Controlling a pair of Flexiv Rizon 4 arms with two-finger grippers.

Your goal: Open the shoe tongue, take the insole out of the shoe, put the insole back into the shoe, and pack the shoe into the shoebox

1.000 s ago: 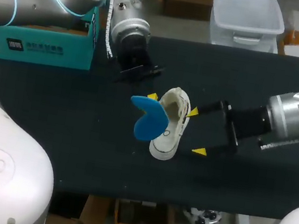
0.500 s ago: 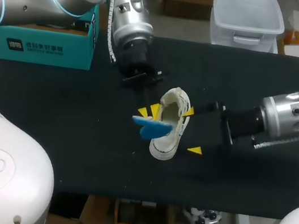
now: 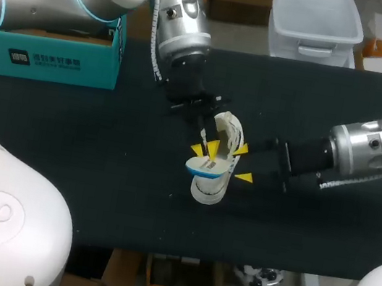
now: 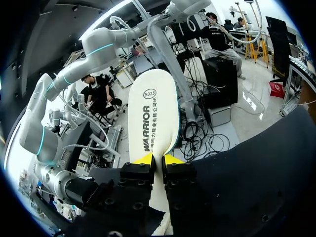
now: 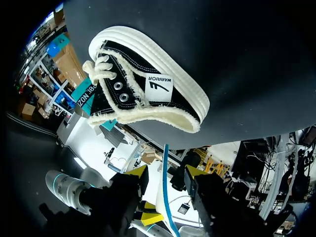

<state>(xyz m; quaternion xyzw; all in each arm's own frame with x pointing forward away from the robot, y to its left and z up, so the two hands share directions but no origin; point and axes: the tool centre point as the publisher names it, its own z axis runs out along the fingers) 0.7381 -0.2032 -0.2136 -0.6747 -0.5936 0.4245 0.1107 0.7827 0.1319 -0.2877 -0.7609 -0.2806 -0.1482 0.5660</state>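
A canvas shoe [image 3: 210, 188] with a white sole lies mid-table. The right wrist view shows its black side [image 5: 148, 94] and laces. My left gripper [image 3: 204, 149] hangs right over the shoe's opening. It is shut on the blue-backed white insole [image 3: 204, 166], which is tilted low across the shoe. In the left wrist view, the insole [image 4: 154, 113] stands up between that gripper's [image 4: 158, 160] closed tips. My right gripper [image 3: 243, 163] hangs in the air to the shoe's right with its fingers apart. The shoe lies ahead of this gripper [image 5: 167, 172], not between its fingers. The insole's blue edge [image 5: 165, 197] shows beyond.
A teal shoebox [image 3: 45, 52] stands at the table's back left, behind my left arm. The black tabletop [image 3: 96, 186] stretches to the front and to both sides of the shoe.
My left gripper has carried the insole right and down, from beside the shoe to over its opening. My right gripper has drawn closer to the shoe, and its fingers have narrowed.
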